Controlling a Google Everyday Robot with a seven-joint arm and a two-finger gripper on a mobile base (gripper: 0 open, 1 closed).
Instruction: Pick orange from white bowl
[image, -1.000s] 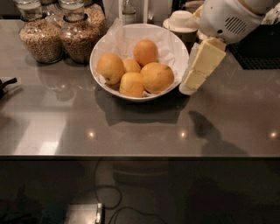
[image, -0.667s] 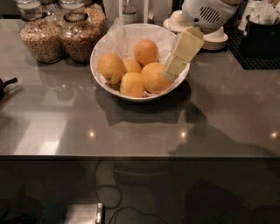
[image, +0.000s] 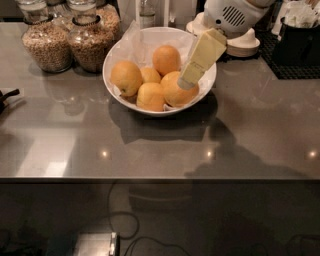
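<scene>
The white bowl (image: 114, 85), wide and lined with crinkled white paper, stands at the back middle of the grey counter and holds five oranges. The orange (image: 172, 92), the biggest one, lies at the front right of the bowl. Smaller oranges lie to its left and behind it. My gripper (image: 187, 81), pale yellow under a white wrist housing, reaches down from the upper right. Its tip hangs above the big orange and hides part of it.
Two glass jars of grain (image: 48, 44) (image: 93, 41) stand left of the bowl. Stacked white dishes (image: 245, 46) and a black rack (image: 298, 49) sit at the back right. A black object (image: 7, 97) pokes in at the left edge. The counter's front edge (image: 160, 178) runs across.
My gripper has moved left and over the bowl, from beside its right rim to above the big front-right orange. The oranges have not moved.
</scene>
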